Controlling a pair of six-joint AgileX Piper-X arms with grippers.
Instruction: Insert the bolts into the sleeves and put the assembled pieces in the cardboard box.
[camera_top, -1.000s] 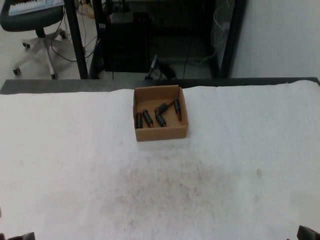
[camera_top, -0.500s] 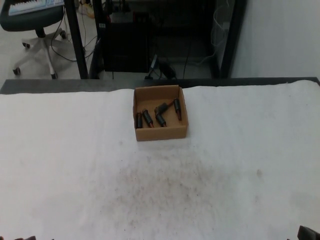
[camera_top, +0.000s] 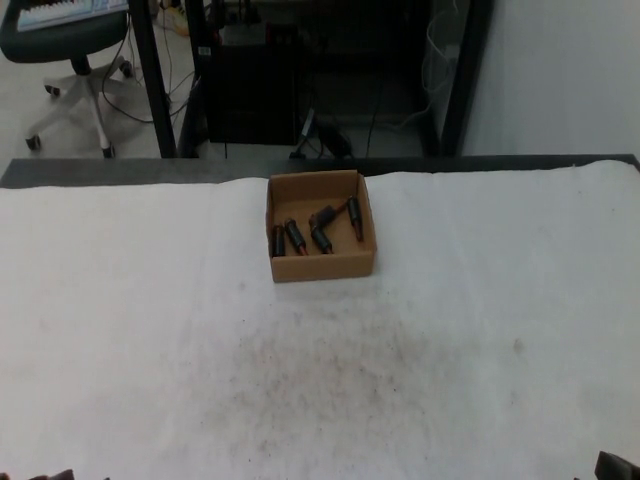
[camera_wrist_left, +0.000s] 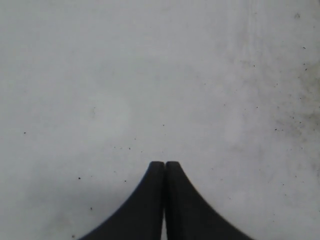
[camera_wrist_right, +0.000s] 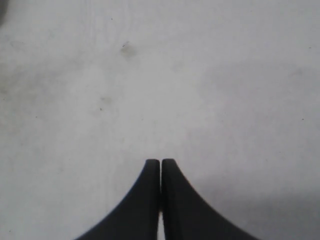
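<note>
While the left claw (camera_wrist_left: 164, 164) and right claw (camera_wrist_right: 160, 161) sit closed and empty, assembled pieces (camera_top: 296, 236) lie in the cardboard box (camera_top: 320, 266). They look rigid, light and prone to roll, so pinch mid-sleeve.

obstacle: cardboard box (camera_top: 320, 262) mid-counter, far side | free: white cloth (camera_top: 400, 380) all around box walls

One cardboard box (camera_top: 320, 268), five assembled pieces (camera_top: 295, 236), two claws (camera_wrist_left: 164, 163) (camera_wrist_right: 160, 161)
</note>
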